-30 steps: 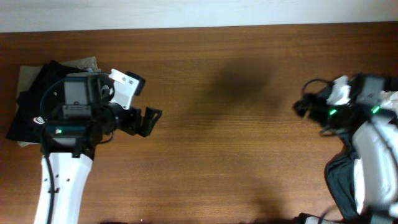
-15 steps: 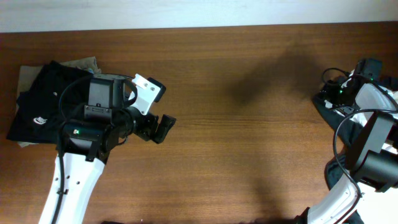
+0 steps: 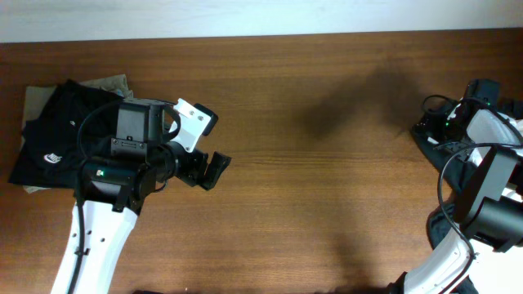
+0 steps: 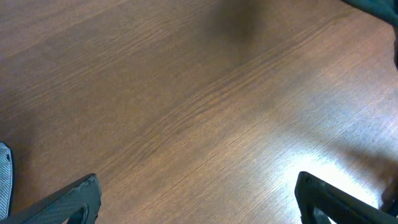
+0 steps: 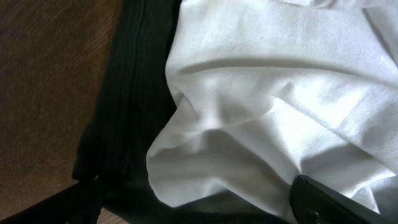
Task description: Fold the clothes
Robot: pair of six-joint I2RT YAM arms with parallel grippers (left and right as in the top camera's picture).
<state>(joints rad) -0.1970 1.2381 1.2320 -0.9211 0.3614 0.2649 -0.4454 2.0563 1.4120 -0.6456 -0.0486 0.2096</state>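
Observation:
A folded stack of black clothes (image 3: 49,139) lies on a tan garment at the table's left end. My left gripper (image 3: 211,168) is open and empty over bare wood to the right of the stack; in the left wrist view its fingers (image 4: 196,202) are spread wide above the tabletop. My right gripper (image 3: 489,91) is at the far right edge. In the right wrist view its open fingers (image 5: 199,205) hover over a crumpled white garment (image 5: 267,106) that lies on a black garment (image 5: 130,93). Neither finger grips cloth.
A dark garment edge (image 3: 423,140) spreads onto the wood by the right arm, and more dark cloth (image 3: 445,233) hangs near that arm's base. Wooden tabletop (image 3: 310,188) lies between the arms. A pale wall strip runs along the far edge.
Over the last second the left arm moved right, away from the stack. The right arm swung right and back to the pile at the edge. Almost nothing moved in the last half second.

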